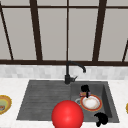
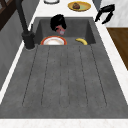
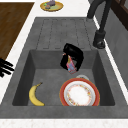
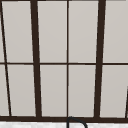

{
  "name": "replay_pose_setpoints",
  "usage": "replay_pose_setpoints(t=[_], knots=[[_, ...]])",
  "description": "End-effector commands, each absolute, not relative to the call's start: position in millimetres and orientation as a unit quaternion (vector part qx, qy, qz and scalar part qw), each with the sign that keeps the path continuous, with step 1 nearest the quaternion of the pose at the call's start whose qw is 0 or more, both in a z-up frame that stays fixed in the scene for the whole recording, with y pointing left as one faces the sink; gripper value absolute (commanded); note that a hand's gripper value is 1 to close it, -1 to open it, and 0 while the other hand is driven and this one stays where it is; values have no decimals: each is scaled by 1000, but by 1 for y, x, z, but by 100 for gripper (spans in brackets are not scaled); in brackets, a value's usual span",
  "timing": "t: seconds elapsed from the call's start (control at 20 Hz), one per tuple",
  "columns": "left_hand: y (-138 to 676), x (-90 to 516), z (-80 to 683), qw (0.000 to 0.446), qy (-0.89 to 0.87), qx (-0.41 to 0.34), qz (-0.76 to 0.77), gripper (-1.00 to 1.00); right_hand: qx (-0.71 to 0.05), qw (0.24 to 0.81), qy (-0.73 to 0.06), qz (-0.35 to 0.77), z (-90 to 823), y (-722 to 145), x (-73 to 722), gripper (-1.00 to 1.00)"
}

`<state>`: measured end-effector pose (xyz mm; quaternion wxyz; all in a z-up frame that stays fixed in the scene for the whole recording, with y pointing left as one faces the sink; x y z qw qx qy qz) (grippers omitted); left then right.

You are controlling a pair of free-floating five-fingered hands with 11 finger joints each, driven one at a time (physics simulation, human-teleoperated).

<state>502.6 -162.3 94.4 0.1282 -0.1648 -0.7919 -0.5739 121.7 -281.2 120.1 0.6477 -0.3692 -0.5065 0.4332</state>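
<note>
Sink: dark grey stone sink (image 1: 37, 100) with a ribbed draining board on its left part and a deep basin on its right part; landmark for all entries below.
Bowl: yellow-rimmed bowl (image 1: 3, 103) on the white counter, well left of the sink.
Ball: glossy red ball (image 1: 67, 115) close in front of the front camera, hiding part of the sink's front edge.
Tap: black curved tap (image 1: 68, 72) at the back rim of the sink, between board and basin.
Left hand: black left hand (image 1: 85, 89) inside the basin near its back wall; fingers curled round a small pink and blue sponge-like object (image 3: 71, 65), held just above the plate.
Plate: round white plate with a red and orange rim (image 1: 91, 103) on the basin floor, beneath the held object.
Banana: yellow banana (image 3: 35, 94) on the basin floor, beside the plate, toward the sink's front wall.
Right hand: black right hand (image 1: 101, 118) over the sink's front right corner, holding nothing; fingers loosely spread.
</note>
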Motion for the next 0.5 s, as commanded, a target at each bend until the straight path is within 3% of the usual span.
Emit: replay_pose_setpoints(t=[0.0, 0.45], knots=[[-143, 490, 118, 141, -785, -185, -575, 100, -369, 648, -507, 433, 120, -281, 122, 0], [-98, 447, 173, 154, -778, -182, -581, 100, -369, 648, -507, 433, 120, -281, 122, 0]])
